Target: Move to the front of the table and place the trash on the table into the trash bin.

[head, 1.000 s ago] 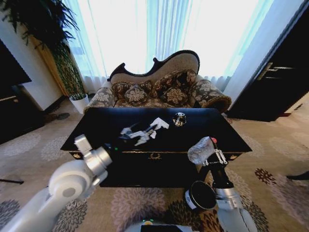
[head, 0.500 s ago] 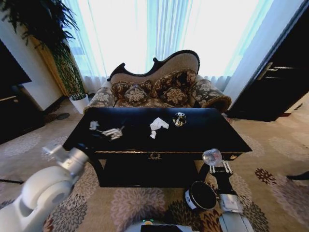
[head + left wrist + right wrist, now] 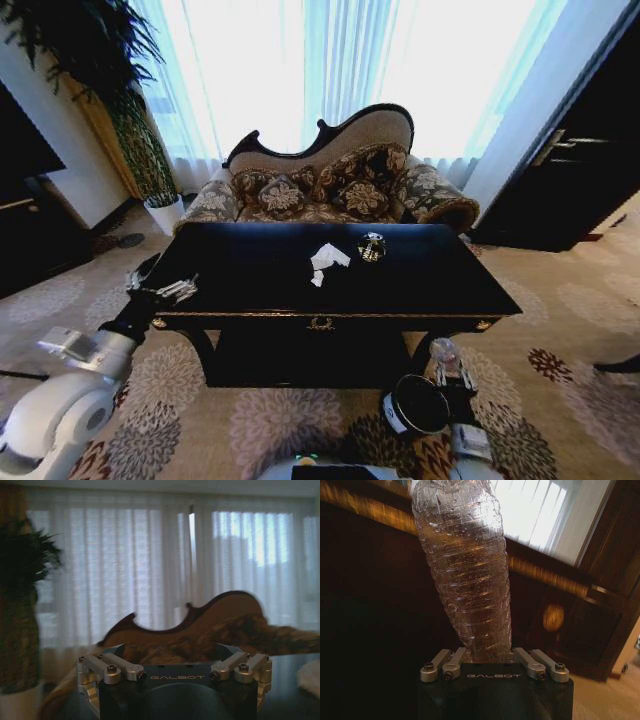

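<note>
The black table (image 3: 250,268) fills the middle of the head view. On its far half lie crumpled white tissue (image 3: 328,256), a tiny white scrap (image 3: 316,279) and a dark shiny roundish piece (image 3: 372,246). My right gripper (image 3: 448,372) hangs low in front of the table's right end, shut on a clear plastic bottle (image 3: 443,351) that stands up from it. It is just right of the dark trash bin (image 3: 392,412) on the carpet. The right wrist view has the bottle (image 3: 465,570) rising from that gripper (image 3: 495,655). My left gripper (image 3: 170,292) is open and holds nothing, beside the table's left front corner.
A patterned sofa (image 3: 330,185) stands behind the table, in front of bright curtains. A potted plant in a white pot (image 3: 163,212) is at the back left, and a dark door (image 3: 580,170) at the right. Flowered carpet surrounds the table.
My left arm has swung left, off the tabletop to beyond its left front corner. My right gripper has sunk with the bottle from table-edge height to beside the bin.
</note>
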You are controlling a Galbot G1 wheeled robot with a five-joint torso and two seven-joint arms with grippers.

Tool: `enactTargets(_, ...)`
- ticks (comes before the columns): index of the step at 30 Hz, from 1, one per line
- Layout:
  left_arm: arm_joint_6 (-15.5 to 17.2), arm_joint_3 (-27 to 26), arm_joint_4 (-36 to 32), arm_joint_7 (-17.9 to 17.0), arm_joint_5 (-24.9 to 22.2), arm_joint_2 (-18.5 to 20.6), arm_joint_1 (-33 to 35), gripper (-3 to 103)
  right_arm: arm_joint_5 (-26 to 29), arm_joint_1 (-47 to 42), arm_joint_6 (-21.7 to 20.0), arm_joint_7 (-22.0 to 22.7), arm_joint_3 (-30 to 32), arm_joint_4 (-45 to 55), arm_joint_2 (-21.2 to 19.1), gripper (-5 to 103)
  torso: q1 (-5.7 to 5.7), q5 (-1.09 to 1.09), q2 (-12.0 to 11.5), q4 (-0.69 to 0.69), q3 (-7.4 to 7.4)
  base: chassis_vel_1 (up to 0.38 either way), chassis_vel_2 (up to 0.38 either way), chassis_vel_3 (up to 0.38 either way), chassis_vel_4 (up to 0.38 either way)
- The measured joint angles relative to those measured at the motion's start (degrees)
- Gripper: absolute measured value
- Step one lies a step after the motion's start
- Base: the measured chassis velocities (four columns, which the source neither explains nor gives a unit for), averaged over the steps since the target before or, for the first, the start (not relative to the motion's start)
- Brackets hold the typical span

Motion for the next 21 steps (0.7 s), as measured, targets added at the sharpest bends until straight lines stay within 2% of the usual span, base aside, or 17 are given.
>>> enactTargets(2,-0.4,-0.7,0.3,0.2,-0.2,-0.5,0.9,100,0.3,0.9,-0.2,0.0,-0.2,-1.5,-0.4,27,0.0,0.0,0.0,0.01,0.0,0.0,0.0,0.0,0.0)
enactTargets(4,-1.5,-1.7,0.5,0.5,-0.4,-2.5,3.1,100,2.2,3.7,-1.0,-0.2,-1.2,-7.4,-1.5,27,0.0,0.01,0.0,0.06,0.0,0.0,0.0,0.0,0.0)
enactTargets(11,-2.1,-0.3,-1.3,0.6,0.3,-4.4,3.7,100,4.7,6.3,-1.2,-0.7,-2.8,-16.1,-2.2,27,0.0,0.01,0.0,-0.01,0.0,0.0,0.0,0.0,0.0)
enactTargets(15,-2.7,-0.8,-2.9,0.6,1.0,-5.3,5.1,100,5.8,9.3,-0.4,-1.2,-5.2,-22.5,-3.1,27,0.0,0.01,0.0,0.03,0.0,0.0,0.0,0.0,0.0)
enactTargets(19,-2.3,-1.0,-4.9,0.5,1.5,-5.6,7.3,100,11.7,13.5,-2.3,-2.4,-8.2,-30.3,-3.9,27,0.0,0.02,0.0,0.03,0.0,0.0,0.0,0.0,0.0)
enactTargets(21,-2.2,-1.0,-5.1,0.5,1.7,-5.6,7.6,100,12.7,14.4,-2.8,-2.7,-8.6,-31.5,-3.9,27,0.0,0.02,0.0,0.03,0.0,0.0,0.0,0.0,0.0)
